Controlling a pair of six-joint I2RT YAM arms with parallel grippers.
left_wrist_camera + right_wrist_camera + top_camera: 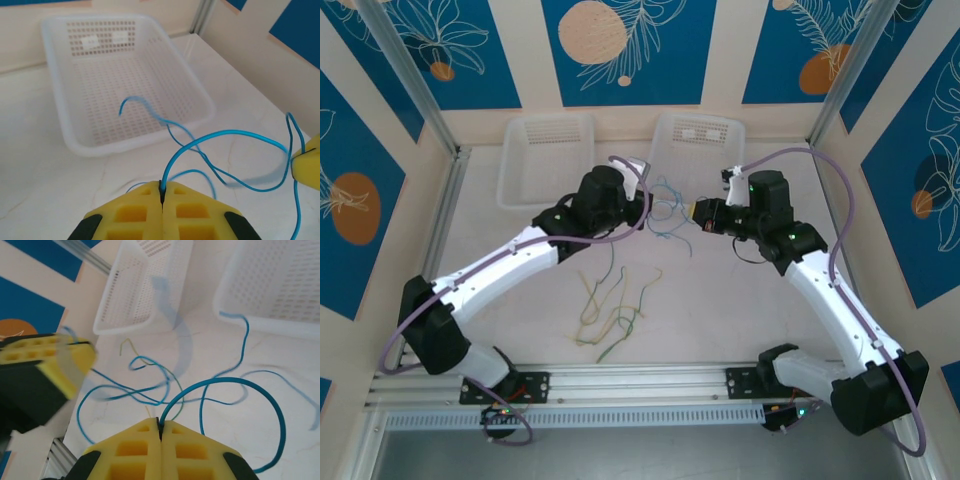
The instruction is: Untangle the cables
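Motion-blurred blue cables [234,381], ends cropped

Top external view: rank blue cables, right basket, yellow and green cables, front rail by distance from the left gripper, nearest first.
1. blue cables: pinched in the left gripper itself.
2. right basket: just behind it, at the back.
3. yellow and green cables: lying loose on the near side.
4. front rail: along the near edge, farthest.

No writing, brand or number can be read anywhere. Two small pale stickers [90,41] sit on the far wall of the white basket [140,144], too faint to make out. The blue wall panels [630,40] carry drawn leaves and orange circles, no lettering.
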